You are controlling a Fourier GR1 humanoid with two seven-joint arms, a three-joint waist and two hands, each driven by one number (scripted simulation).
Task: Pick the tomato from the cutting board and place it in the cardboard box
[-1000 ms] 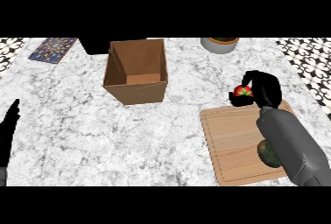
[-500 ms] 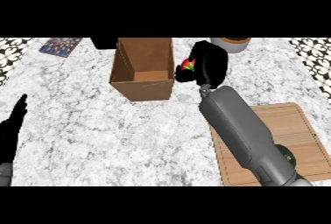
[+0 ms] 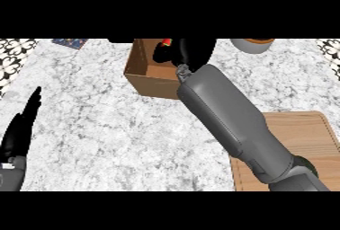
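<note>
My right hand (image 3: pixel 189 51) reaches over the open cardboard box (image 3: pixel 147 76) at the top of the head view, its fingers curled round the red tomato (image 3: pixel 166 42). Only a sliver of the tomato shows beside the black fingers, above the box's inside. My grey right forearm (image 3: pixel 232 121) runs diagonally from the lower right up to the box and hides the box's right wall. The wooden cutting board (image 3: pixel 317 134) lies at the lower right, partly under the forearm. My left hand (image 3: pixel 20 132) rests at the left edge, fingers straight and pointing up.
A round brown-rimmed bowl (image 3: pixel 252 44) sits at the top right behind the box. A patterned flat item (image 3: pixel 69 42) lies at the top left. Marble counter (image 3: pixel 113 134) spreads between the box and my left hand.
My right hand has carried the tomato left and away from the cutting board until it hangs over the cardboard box. The view has shifted, so the box sits higher in the picture.
</note>
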